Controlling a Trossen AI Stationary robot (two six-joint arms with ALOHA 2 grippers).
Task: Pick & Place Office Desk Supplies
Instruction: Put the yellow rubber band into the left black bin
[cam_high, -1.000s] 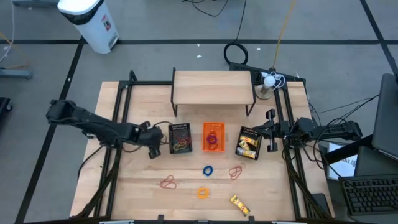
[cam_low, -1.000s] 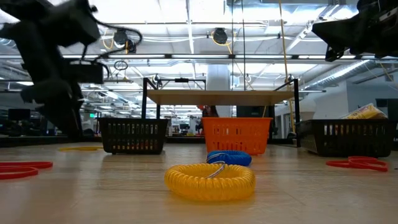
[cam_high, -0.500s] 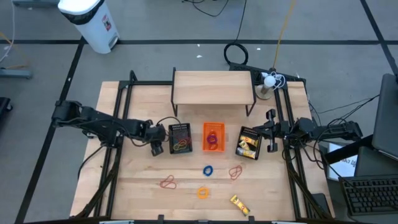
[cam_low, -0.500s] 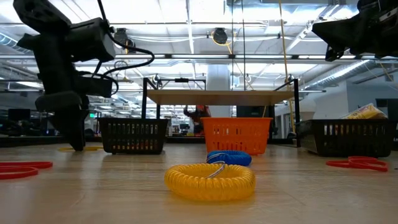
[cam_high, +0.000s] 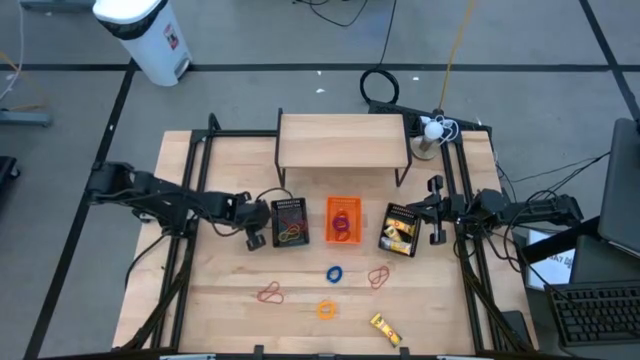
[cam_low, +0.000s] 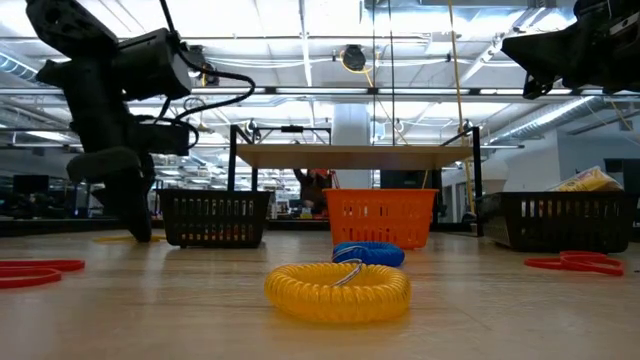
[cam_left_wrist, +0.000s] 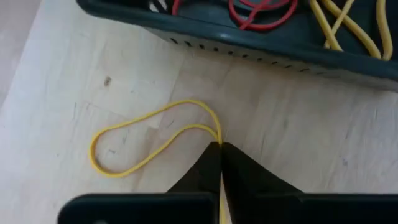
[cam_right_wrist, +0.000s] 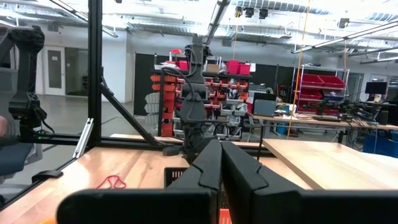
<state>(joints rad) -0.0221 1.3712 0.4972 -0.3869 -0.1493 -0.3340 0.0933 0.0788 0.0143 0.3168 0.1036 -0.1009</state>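
Observation:
A thin yellow rubber band lies flat on the wood beside the left black mesh tray. My left gripper is down at the table on the band, also seen in the high view. My right gripper hovers shut and empty beside the right mesh tray. Loose on the table lie a blue ring, an orange ring, red bands, another red band and a yellow oblong piece. My left gripper pinches the yellow band between its two fingertips partway along, where the two strands run together. The fingers point down at it from above. The rest of the band lies slack and flat on the table.
The orange tray stands between the two mesh trays; the left one holds red and yellow bands. A low wooden shelf spans the back. Metal frame rails run along both sides of the table.
My left gripper has moved toward the table's right, up to the left mesh tray, and has gone down to the tabletop. Its fingers have come together on the yellow band, which still lies on the wood.

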